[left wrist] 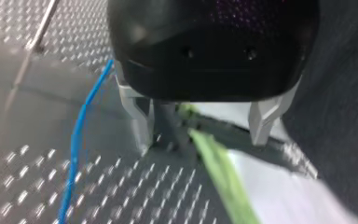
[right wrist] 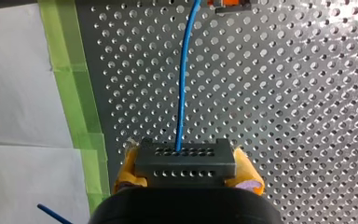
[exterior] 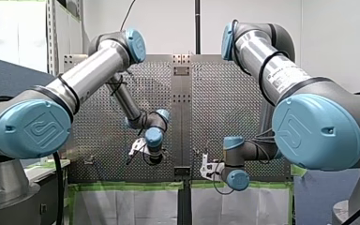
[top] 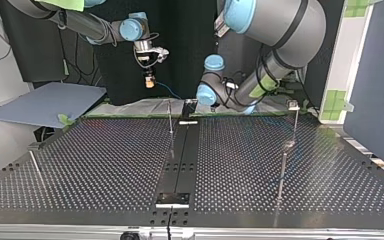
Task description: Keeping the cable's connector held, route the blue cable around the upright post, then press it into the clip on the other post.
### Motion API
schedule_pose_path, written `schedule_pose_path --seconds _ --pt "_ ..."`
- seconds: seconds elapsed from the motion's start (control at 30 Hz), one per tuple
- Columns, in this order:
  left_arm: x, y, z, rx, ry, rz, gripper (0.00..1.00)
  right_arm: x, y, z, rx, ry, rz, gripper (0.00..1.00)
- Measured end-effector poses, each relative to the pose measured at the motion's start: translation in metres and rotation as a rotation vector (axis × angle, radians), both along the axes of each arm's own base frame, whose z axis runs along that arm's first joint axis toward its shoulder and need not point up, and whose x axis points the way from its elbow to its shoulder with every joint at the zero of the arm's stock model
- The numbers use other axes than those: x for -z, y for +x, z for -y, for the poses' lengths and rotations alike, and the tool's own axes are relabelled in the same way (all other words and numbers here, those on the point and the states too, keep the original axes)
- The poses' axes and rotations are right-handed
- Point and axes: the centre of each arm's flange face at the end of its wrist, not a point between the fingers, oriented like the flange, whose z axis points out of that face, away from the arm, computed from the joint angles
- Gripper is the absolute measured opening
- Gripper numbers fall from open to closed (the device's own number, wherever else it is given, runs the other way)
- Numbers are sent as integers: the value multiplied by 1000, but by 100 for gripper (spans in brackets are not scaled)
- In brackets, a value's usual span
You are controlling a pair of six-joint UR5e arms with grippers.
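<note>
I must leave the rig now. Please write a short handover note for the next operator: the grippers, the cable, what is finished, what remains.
The right gripper: jaws shut on the connector, yellow pads at both sides.
The left gripper: jaws open, holding nothing; the blue cable passes beside it, outside the jaws.
The cable runs from the connector ahead over the perforated table; no view shows it round the thin post or any other.
Done: connector held. Left: routing round the post and pressing into the clip, which I cannot surely identify; apparently not yet begun.

Thin blue cable [right wrist: 182,84] runs straight out of the dark grey connector [right wrist: 185,163].
</note>
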Motion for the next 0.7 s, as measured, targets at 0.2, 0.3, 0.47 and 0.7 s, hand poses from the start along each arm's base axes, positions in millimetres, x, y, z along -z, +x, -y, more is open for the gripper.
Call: schedule_pose_path --seconds 0.2,0.3,0.47,0.7 --pt "5 -9 19 37 -87 -11 100 2 -1 -2 -11 16 -11 0" --pt "6 -11 26 50 -132 -11 100 3 -2 -2 -10 23 -24 0" --pt "6 -15 35 67 -197 -27 100 3 -3 -1 -9 23 -34 0" --pt "7 -21 48 92 -295 -61 100 3 -5 0 -7 22 -36 0"
